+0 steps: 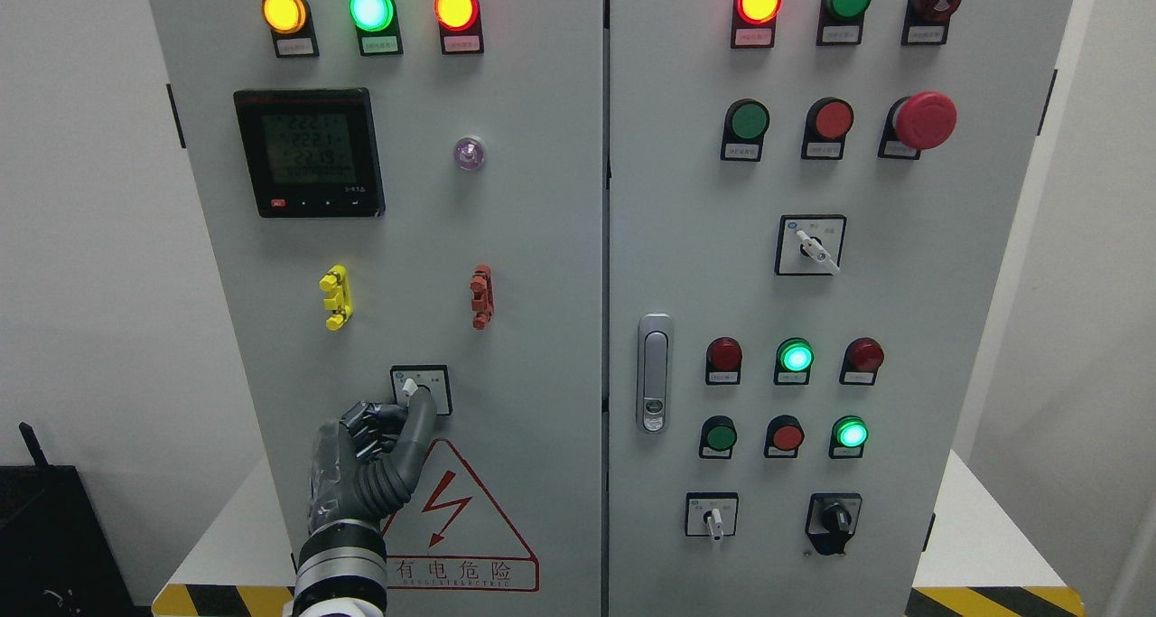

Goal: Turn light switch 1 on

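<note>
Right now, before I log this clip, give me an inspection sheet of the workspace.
Surface: grey two-door control cabinet, both doors closed.
Job's things: rotary switch low on the left door, white knob tilted left.
Clutter: nothing seen.
Grippers: left hand at the switch, one finger extended to the knob, the others curled; right hand not in view.
Cables: nothing seen.
Surroundings: digital meter lit; red emergency stop button; white platform with a hazard-striped edge.
</note>
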Tool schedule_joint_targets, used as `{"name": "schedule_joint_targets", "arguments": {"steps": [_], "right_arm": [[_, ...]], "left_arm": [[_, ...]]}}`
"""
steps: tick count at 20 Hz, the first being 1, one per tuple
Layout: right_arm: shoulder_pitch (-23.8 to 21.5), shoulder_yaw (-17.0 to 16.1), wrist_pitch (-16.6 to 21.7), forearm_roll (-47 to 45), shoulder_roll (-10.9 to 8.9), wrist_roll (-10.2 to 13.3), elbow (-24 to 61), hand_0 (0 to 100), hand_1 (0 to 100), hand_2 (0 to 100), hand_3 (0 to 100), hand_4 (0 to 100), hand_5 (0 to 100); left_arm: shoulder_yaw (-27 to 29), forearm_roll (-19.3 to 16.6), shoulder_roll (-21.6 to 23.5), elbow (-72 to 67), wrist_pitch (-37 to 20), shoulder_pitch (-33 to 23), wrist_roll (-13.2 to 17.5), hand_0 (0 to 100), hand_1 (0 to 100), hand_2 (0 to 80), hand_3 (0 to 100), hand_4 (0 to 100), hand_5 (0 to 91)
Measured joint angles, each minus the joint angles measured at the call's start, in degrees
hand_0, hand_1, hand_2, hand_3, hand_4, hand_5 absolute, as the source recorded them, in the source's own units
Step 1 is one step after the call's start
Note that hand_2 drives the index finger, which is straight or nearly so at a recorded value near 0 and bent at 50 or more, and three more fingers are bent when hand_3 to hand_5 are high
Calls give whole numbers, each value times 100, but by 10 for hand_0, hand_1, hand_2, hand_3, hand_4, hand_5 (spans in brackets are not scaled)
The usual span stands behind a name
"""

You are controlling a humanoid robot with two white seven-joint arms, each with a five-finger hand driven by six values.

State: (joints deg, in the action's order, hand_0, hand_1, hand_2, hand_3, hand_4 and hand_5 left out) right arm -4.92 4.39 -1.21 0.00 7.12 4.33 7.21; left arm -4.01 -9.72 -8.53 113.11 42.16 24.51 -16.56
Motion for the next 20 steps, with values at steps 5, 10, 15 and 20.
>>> {"name": "schedule_joint_targets", "arguments": {"steps": [5,10,15,20], "right_arm": [[0,0,0,0,0,0,0,0,0,0,0,0,0],[0,0,0,0,0,0,-1,0,0,0,0,0,0],[0,0,0,0,0,0,0,0,0,0,0,0,0],[0,0,3,0,0,0,0,0,0,0,0,0,0]], "left_arm": [[-4,2,-2,0,0,1,-9,717,498,609,750,797,656],[-3,0,-2,0,0,1,-58,674,463,611,750,797,656],[-4,0,-2,0,0,-3,-59,598,474,616,759,797,658],[-2,2,-2,0,0,-5,-61,500,478,617,765,798,660]]}}
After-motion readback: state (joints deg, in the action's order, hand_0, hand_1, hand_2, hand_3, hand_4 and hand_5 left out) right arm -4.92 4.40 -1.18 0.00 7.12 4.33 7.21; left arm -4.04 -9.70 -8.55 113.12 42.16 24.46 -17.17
